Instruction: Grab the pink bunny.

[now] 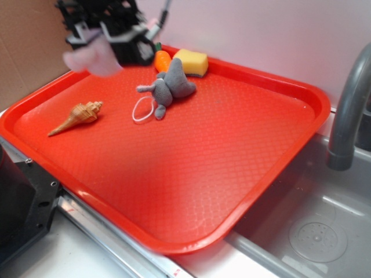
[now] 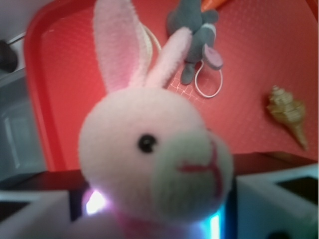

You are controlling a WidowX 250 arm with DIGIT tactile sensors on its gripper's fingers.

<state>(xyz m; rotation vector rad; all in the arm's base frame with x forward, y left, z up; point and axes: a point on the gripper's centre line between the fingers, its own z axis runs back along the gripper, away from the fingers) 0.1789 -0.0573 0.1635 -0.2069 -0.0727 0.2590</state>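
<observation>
The pink bunny [image 2: 154, 154] fills the wrist view, its head close to the camera, ears pointing up, held between my fingers [image 2: 30, 214]. In the exterior view the bunny [image 1: 91, 58] hangs blurred from my gripper [image 1: 107, 40], lifted above the far left corner of the red tray [image 1: 232, 191]. The gripper is shut on the bunny. The grey plush animal [image 1: 170, 86] lies on the tray to the right of the gripper, and shows in the wrist view [image 2: 192, 30] beyond the bunny's ears.
A seashell [image 1: 78, 116] lies on the tray's left side. A white ring [image 1: 143, 109] lies by the grey plush. An orange carrot [image 1: 163, 59] and a yellow sponge [image 1: 192, 62] sit at the tray's far edge. A grey faucet [image 1: 348, 110] and sink [image 1: 313, 231] are at the right.
</observation>
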